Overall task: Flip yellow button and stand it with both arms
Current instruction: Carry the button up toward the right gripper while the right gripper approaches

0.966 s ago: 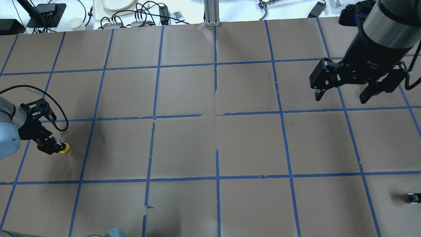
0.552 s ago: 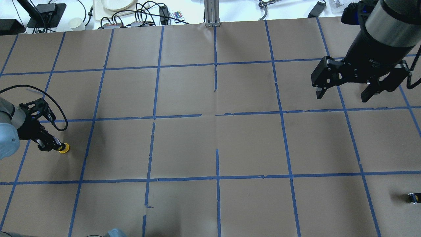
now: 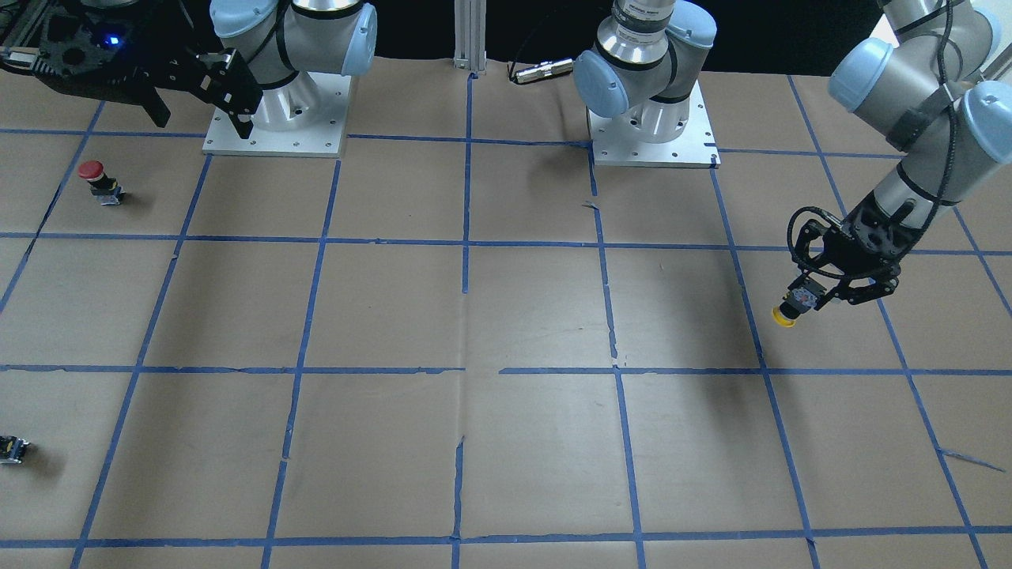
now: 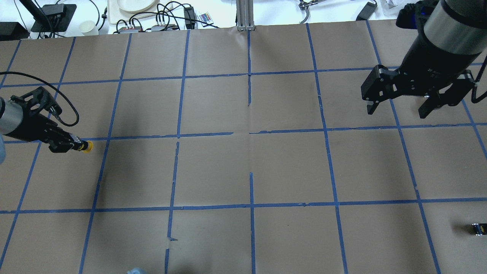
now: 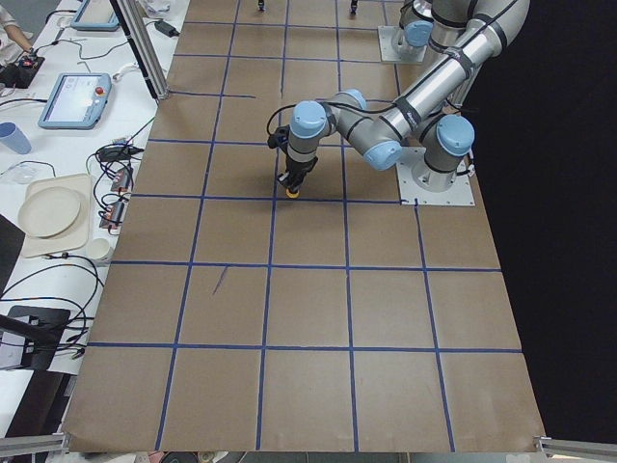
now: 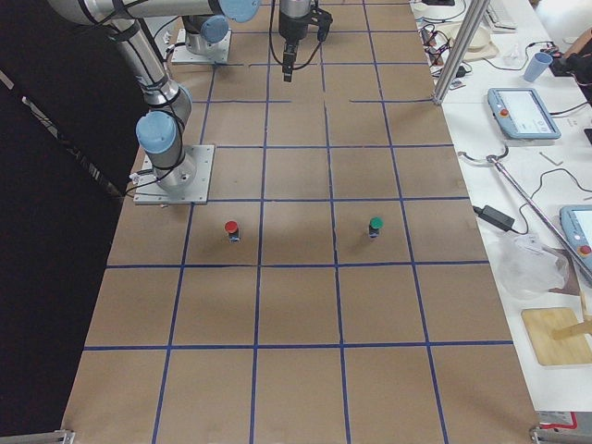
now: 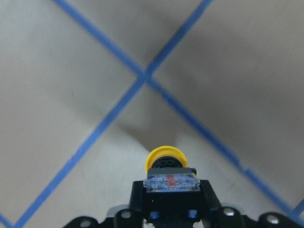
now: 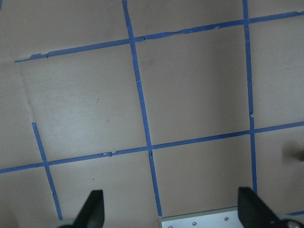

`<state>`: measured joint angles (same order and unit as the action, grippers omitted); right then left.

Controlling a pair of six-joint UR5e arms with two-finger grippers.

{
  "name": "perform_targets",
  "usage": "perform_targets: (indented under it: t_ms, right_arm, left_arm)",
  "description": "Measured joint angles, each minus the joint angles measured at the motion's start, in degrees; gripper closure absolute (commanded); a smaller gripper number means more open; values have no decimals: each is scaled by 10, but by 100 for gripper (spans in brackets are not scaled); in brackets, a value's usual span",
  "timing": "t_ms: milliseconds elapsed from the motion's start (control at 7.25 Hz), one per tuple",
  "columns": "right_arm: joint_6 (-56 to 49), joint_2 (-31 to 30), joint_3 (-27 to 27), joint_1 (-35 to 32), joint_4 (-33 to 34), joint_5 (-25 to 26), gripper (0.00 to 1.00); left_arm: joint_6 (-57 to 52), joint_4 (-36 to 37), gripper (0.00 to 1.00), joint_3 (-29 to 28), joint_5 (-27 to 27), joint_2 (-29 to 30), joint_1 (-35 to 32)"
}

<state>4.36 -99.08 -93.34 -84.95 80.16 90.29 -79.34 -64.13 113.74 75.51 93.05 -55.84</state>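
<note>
The yellow button (image 4: 88, 146) is held by my left gripper (image 4: 76, 146), which is shut on its black and grey body. The yellow cap points away from the fingers and slants down, clear of the brown paper. It also shows in the front view (image 3: 784, 316) under the left gripper (image 3: 808, 300), in the left wrist view (image 7: 165, 159) and in the left side view (image 5: 290, 192). My right gripper (image 4: 397, 108) is open and empty, high over the far right of the table. Its fingertips (image 8: 93, 205) frame bare paper.
A red-capped button (image 3: 95, 178) stands near the right arm's base plate (image 3: 229, 142). It also shows in the right side view (image 6: 231, 228), with a green-capped button (image 6: 375, 225) beside it. The red-capped button's body shows in the top view at the right front edge. Blue tape lines grid the paper.
My left gripper closed on the yellow button at the table, then rose with it and moved toward the far side and a little right. The right gripper barely moved.
</note>
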Motion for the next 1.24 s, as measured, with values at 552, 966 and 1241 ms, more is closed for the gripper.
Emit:
perform_targets:
  t_ms: [552, 966, 1241]
  right_arm:
    - [227, 14, 23, 48, -63, -176, 0]
    - [345, 58, 61, 99, -138, -386, 0]
    - [415, 77, 65, 104, -146, -512, 0]
  left_arm:
    - [273, -270, 89, -248, -145, 24, -165]
    - [416, -329, 90, -309, -281, 42, -261]
    - [452, -360, 91, -309, -403, 43, -280]
